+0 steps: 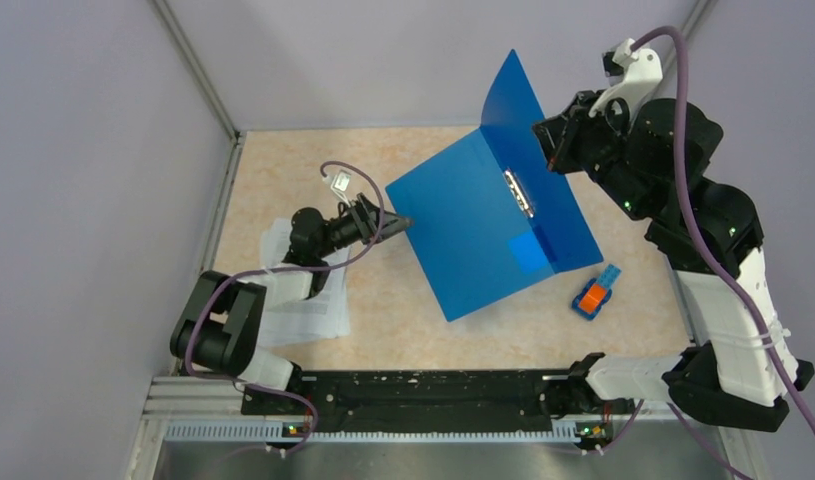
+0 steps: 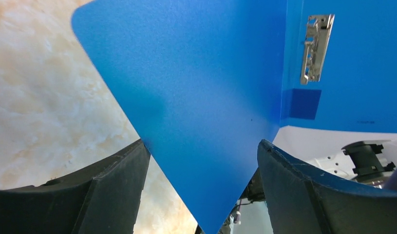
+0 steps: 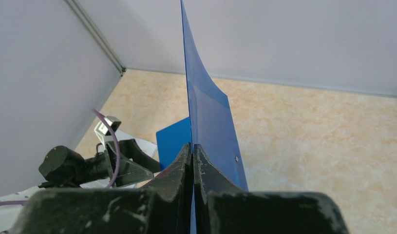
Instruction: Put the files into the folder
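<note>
The blue folder (image 1: pixel 463 230) is held open above the table, with its metal clip (image 1: pixel 519 193) along the spine. My right gripper (image 1: pixel 551 140) is shut on the edge of the folder's cover (image 1: pixel 510 100) and holds it raised, nearly upright. In the right wrist view my gripper (image 3: pixel 192 146) pinches the cover (image 3: pixel 211 122) edge-on. My left gripper (image 1: pixel 401 224) is open at the flat panel's left edge. In the left wrist view that panel (image 2: pixel 201 73) sits between the spread fingers of my gripper (image 2: pixel 202 144), with the clip (image 2: pixel 315 48) beyond. The files (image 1: pixel 305 310) lie at the left, partly under my left arm.
A small orange-and-blue object (image 1: pixel 593 294) lies on the table just right of the folder's near corner. A grey wall with a metal frame post (image 1: pixel 198 70) bounds the table at the left and back.
</note>
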